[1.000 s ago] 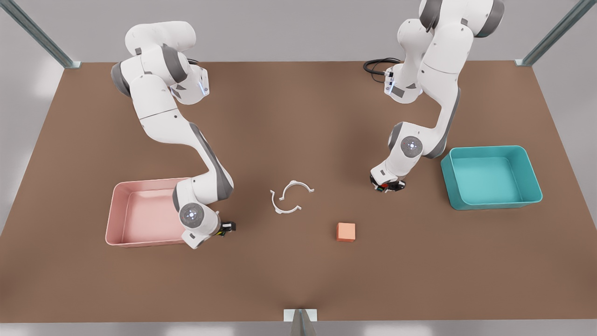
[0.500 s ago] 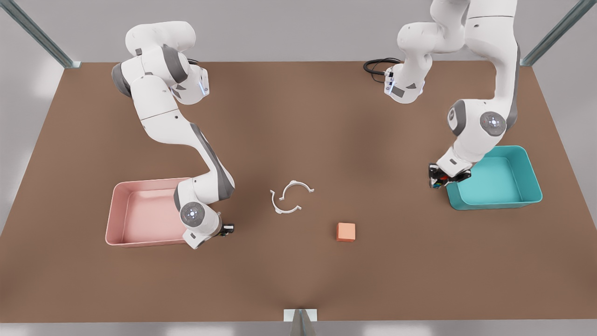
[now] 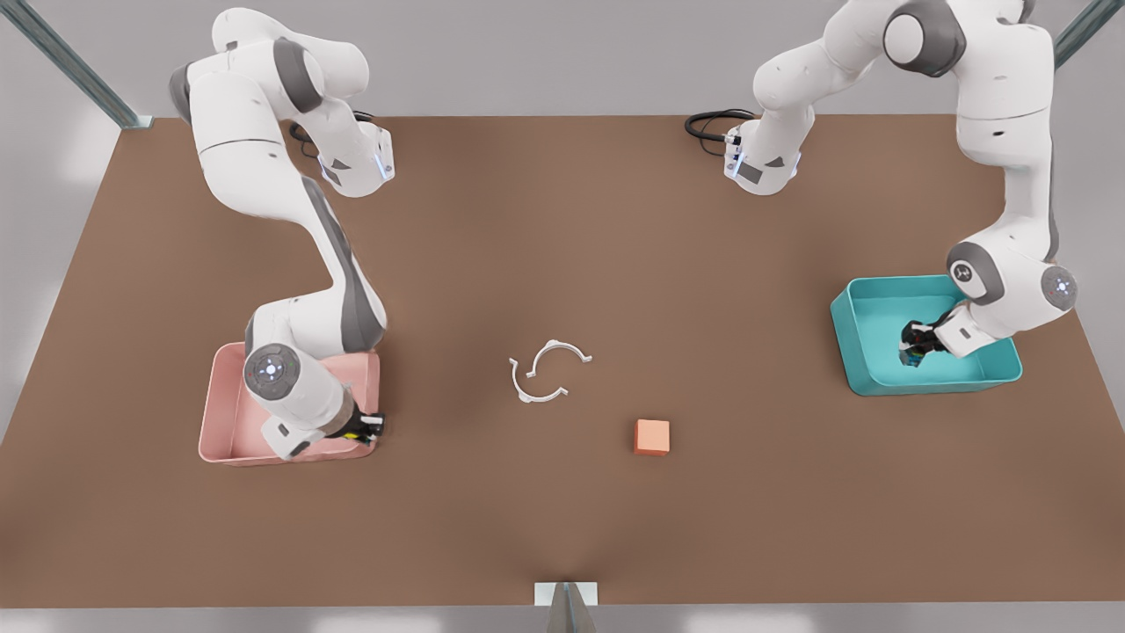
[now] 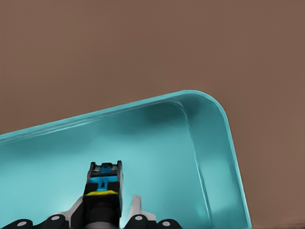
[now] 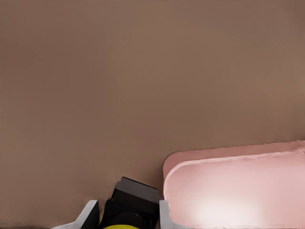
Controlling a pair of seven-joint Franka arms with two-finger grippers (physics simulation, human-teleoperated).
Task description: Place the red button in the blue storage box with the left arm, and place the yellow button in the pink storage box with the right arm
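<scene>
The left gripper (image 3: pixel 911 345) is seen over the interior of the blue storage box (image 3: pixel 993 380), which sits on the brown table (image 3: pixel 562 264) at about 3 o'clock in the front view. In the left wrist view the jaws of this gripper (image 4: pixel 104 210) are pinched on a small dark-based button (image 4: pixel 105 183) held above the teal floor of the box (image 4: pixel 209 143); a yellow band and blue markings are visible on it, and its red cap cannot be made out.

The right gripper (image 3: pixel 367 428) is found at the near right corner of the pink storage box (image 3: pixel 211 413), at about 8 o'clock in the front view, just beside the rim. In the right wrist view its jaws are pinched on the yellow button (image 5: pixel 126 212), whose dark base is seen just outside the rounded pink corner (image 5: pixel 238 186), over bare table.

A white split ring clamp (image 3: pixel 545 374) lies near the table's centre, and a salmon-orange cube (image 3: pixel 652 437) lies at about 5 o'clock from it, well apart from both boxes.
</scene>
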